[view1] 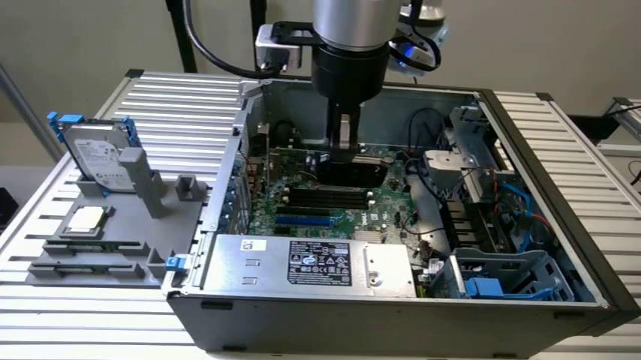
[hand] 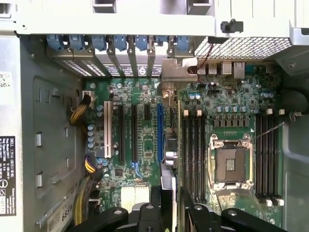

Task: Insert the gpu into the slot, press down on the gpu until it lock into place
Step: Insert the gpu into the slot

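Hand (view1: pixel 346 152) first: it hangs on the arm inside the open computer case (view1: pixel 561 187), straight down over the motherboard (view1: pixel 300 208). Its tip meets the top edge of the gpu (view1: pixel 353 174). I cannot tell whether it grips the card or stands open around it.

In the exterior view the gpu stands on edge with its dark, glossy face towards the camera, directly beneath the hand. The memory slots (view1: pixel 326 199) lie just in front of its lower edge. In the wrist view the card is edge-on, a thin strip running away from the hand. It lies between the long blue slot (hand: pixel 160 130) and the nearer bank of memory slots, with the bare processor socket (hand: pixel 231 164) beyond that bank. I cannot tell whether the card is fully seated in its slot.

A silver labelled power-supply box (view1: pixel 311 262) fills the front of the case, well apart from the gpu. The case rests on a slatted metal bench (view1: pixel 191 97). On the exterior view's left, a grey fixture (view1: pixel 150 191) on the bench holds an upright hard drive (view1: pixel 95 154).
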Controlling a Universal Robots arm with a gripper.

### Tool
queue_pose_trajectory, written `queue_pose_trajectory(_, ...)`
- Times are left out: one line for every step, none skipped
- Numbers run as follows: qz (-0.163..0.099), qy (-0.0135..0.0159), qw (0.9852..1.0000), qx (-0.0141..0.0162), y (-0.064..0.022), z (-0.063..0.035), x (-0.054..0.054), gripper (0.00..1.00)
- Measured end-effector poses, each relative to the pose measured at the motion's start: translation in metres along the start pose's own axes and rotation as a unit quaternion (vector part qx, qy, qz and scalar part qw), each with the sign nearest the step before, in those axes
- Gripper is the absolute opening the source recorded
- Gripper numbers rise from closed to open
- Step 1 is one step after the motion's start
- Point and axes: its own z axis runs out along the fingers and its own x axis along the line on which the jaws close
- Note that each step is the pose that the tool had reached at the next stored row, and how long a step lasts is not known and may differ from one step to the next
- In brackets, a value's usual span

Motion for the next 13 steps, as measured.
queue_pose_trajectory(0.000, -0.0001, 1.0000, 0.0026, 0.0036, 0.0007, 0.001, 0.26)
queue_pose_trajectory(0.000, -0.0002, 1.0000, 0.0052, 0.0073, 0.0014, 0.002, 0.26)
queue_pose_trajectory(-0.001, -0.0003, 1.0000, 0.0080, 0.0112, 0.0021, 0.002, 0.26)
queue_pose_trajectory(-0.001, -0.0004, 0.9999, 0.0106, 0.0150, 0.0028, 0.003, 0.26)
queue_pose_trajectory(-0.001, -0.0005, 0.9999, 0.0134, 0.0187, 0.0035, 0.004, 0.26)
queue_pose_trajectory(-0.001, -0.0006, 0.9999, 0.0162, 0.0220, 0.0043, 0.004, 0.26)
queue_pose_trajectory(-0.001, -0.0008, 0.9998, 0.0190, 0.0247, 0.0055, 0.005, 0.26)
queue_pose_trajectory(-0.001, -0.0010, 0.9998, 0.0210, 0.0263, 0.0073, 0.005, 0.26)
queue_pose_trajectory(-0.001, -0.0009, 0.9998, 0.0219, 0.0268, 0.0088, 0.005, 0.26)
queue_pose_trajectory(-0.001, -0.0009, 0.9997, 0.0223, 0.0271, 0.0107, 0.005, 0.26)
queue_pose_trajectory(-0.001, -0.0009, 0.9997, 0.0224, 0.0272, 0.0124, 0.005, 0.26)
queue_pose_trajectory(-0.001, -0.0009, 0.9997, 0.0224, 0.0274, 0.0143, 0.006, 0.26)
queue_pose_trajectory(-0.001, -0.0009, 0.9997, 0.0225, 0.0274, 0.0161, 0.006, 0.26)
